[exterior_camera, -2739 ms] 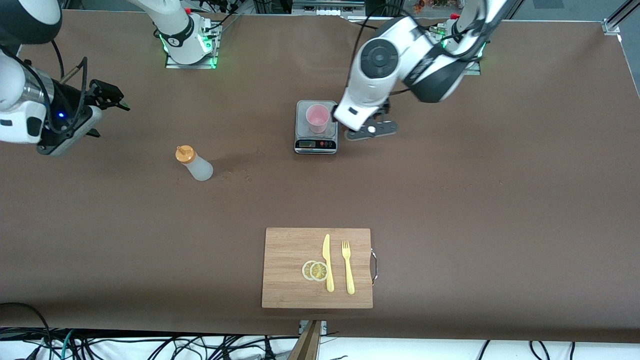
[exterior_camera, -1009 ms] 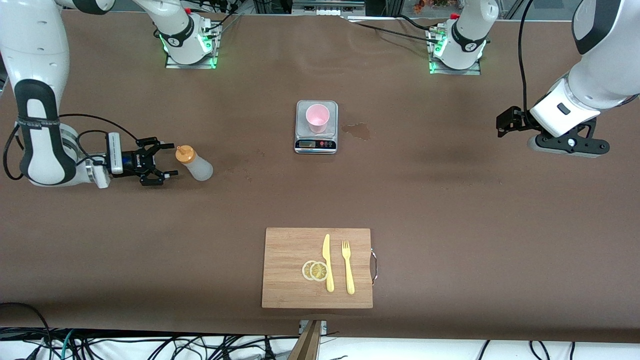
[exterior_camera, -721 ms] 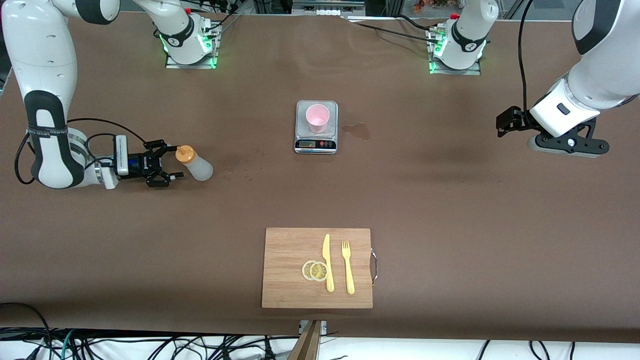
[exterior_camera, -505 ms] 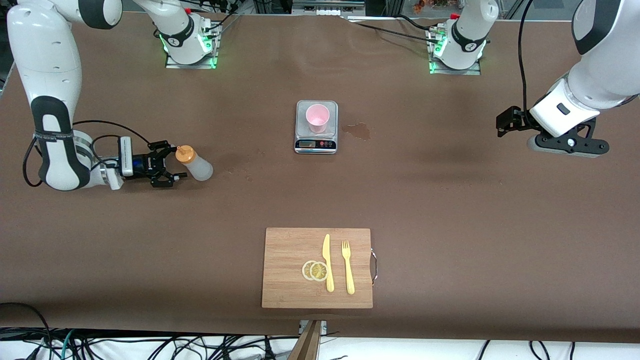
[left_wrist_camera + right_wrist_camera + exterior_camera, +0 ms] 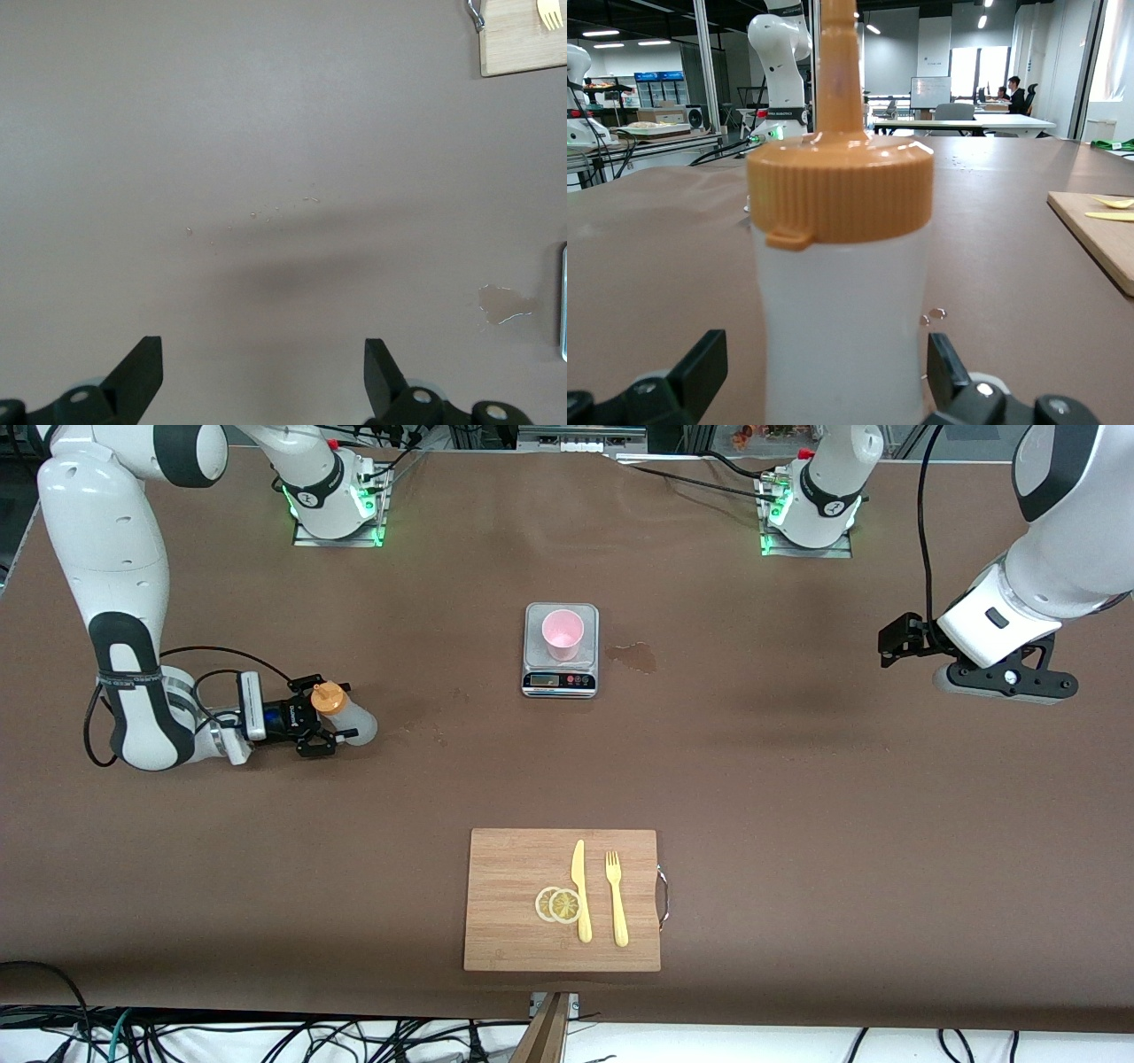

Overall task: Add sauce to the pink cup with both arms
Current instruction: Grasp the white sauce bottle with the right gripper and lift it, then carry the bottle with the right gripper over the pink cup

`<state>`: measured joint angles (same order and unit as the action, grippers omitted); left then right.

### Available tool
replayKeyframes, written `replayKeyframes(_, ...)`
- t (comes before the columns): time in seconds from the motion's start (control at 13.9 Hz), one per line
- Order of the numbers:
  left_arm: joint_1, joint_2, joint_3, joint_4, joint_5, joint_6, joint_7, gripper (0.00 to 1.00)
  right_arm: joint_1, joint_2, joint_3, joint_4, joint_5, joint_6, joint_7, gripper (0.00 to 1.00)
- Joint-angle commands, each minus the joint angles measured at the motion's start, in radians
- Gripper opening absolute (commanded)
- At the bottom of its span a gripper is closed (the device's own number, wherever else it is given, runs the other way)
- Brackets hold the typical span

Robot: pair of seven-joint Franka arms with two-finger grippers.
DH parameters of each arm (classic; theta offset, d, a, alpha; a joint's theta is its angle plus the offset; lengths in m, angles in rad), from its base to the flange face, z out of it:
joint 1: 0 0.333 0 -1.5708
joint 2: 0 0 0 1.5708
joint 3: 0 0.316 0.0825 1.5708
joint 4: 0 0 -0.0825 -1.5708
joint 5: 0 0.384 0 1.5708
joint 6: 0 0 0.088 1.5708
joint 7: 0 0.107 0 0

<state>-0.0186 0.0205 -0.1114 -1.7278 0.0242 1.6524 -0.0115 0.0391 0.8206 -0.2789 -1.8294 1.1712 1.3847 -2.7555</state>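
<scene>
Front view, read from the right arm's end of the table across to the left arm's: the right gripper [image 5: 330,720], a black two-finger claw, lies low and level at the small translucent whitish squeeze bottle with the orange nozzle cap [image 5: 344,714], which stands upright on the brown table covering [image 5: 797,797]. Its fingers are spread wide on either side of the bottle, and the right wrist view shows a gap at each flank, so nothing is clenched yet. The risk I judge here is a tip-over: the bottle is slim and top-heavy looking, so a finger nudging it before both close, or a grip too near the cap, could knock it down or squeeze sauce out early. Farther along, the small pale pink tapered plastic cup [image 5: 562,634] sits on a grey kitchen scale [image 5: 560,681], with a wet patch [image 5: 634,656] beside it. The left gripper [image 5: 1005,682] waits over the table's end, released and empty.
</scene>
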Motion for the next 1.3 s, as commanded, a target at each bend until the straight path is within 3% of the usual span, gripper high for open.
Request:
replayKeyframes(0.0,-0.006,-0.024,-0.001,-0.016,-0.001,-0.005,-0.010,1.00,0.013,0.019,-0.006,0.010,0.022,-0.024,-0.118,1.00)
replayKeyframes(0.43,-0.007,-0.025,-0.017,-0.015,-0.001,-0.017,-0.041,1.00,0.013,0.019,0.003,0.010,0.028,-0.070,-0.111,0.97)
replayKeyframes(0.5,-0.006,-0.025,-0.024,-0.013,-0.003,-0.019,-0.047,1.00,0.013,0.019,0.003,0.010,0.028,-0.073,-0.111,0.80)
replayKeyframes(0.65,-0.007,-0.025,-0.030,-0.013,-0.001,-0.020,-0.050,1.00,0.013,0.017,0.003,0.012,0.030,-0.075,-0.108,0.38)
replayKeyframes(0.86,-0.006,-0.024,-0.030,-0.013,-0.001,-0.022,-0.050,1.00,0.015,0.012,0.003,0.018,0.030,-0.079,-0.069,0.02)
replayKeyframes(1.23,-0.006,-0.025,-0.030,-0.013,-0.001,-0.022,-0.050,1.00,0.082,-0.062,-0.002,0.032,0.019,-0.075,0.064,0.02)
